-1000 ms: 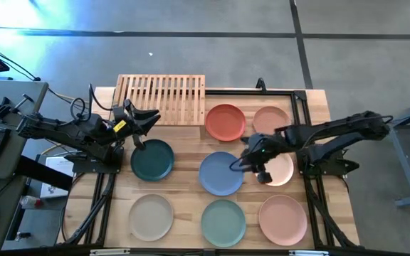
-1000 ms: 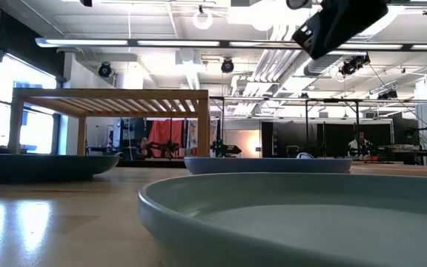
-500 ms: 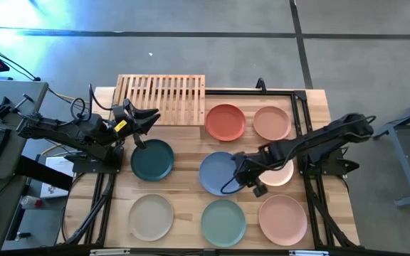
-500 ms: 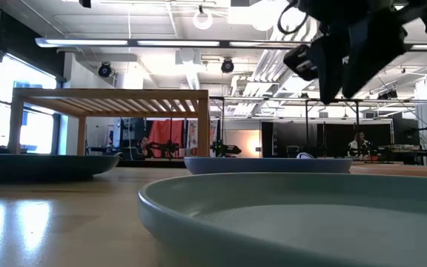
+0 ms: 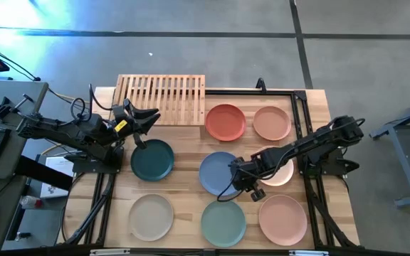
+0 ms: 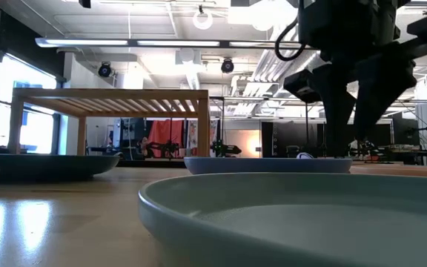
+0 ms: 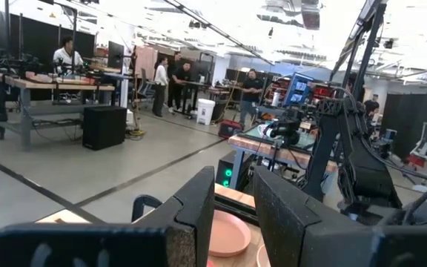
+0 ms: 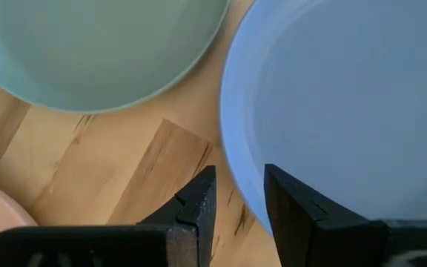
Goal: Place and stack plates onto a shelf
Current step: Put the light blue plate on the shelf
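Note:
Eight plates lie flat on the wooden table: dark teal point(image 5: 152, 159), blue point(image 5: 218, 173), terracotta point(image 5: 225, 121), beige point(image 5: 151, 217), sage green point(image 5: 223, 222) and three peach-pink ones point(image 5: 272, 122), point(image 5: 282, 173), point(image 5: 282, 219). The slatted shelf point(image 5: 162, 99) stands on its legs at the far left, with nothing on it. My right gripper point(image 5: 242, 182) is open and points down at the blue plate's near-right rim point(image 8: 232, 159), one finger on each side of it. My left gripper point(image 5: 155, 118) is open and hovers between the shelf and the teal plate. My right gripper point(image 8: 239, 169) comes from above with its fingers point(image 6: 336, 141) astride the blue plate's near-right rim; I cannot tell whether they touch it. The plate lies flat on the table.
The sage plate point(image 6: 295, 215) lies just near of the right gripper, and a peach plate sits under the right arm. Black frame rails point(image 5: 299, 107) run along the table's right and far sides. Bare wood point(image 5: 184, 192) shows between the plates.
My right gripper has moved toward the near edge, from beside the middle peach plate to the blue plate's near-right rim, and has come down to rim height. The left arm and all plates have kept still.

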Controlling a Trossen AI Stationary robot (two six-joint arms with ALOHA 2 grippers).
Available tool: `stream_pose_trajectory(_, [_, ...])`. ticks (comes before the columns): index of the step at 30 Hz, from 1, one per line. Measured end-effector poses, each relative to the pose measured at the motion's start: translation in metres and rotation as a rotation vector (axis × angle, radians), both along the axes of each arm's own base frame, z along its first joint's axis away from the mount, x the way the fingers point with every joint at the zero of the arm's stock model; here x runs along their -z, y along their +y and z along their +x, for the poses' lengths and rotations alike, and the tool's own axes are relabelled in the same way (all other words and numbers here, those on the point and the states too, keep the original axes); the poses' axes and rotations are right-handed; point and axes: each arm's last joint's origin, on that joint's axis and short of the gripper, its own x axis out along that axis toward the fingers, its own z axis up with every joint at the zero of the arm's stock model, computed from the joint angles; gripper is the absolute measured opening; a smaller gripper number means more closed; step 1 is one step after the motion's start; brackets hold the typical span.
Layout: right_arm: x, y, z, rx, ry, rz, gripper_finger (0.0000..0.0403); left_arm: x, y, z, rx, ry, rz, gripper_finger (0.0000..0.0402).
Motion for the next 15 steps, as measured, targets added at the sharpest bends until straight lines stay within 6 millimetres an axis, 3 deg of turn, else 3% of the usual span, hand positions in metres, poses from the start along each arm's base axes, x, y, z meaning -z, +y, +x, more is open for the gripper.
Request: stream_pose_trajectory(15, [0.025,0.007,0.007,-0.003,0.049,-0.061,0.0094,0.002,0.0,0.0,0.0,0.018,0.004,0.0083])
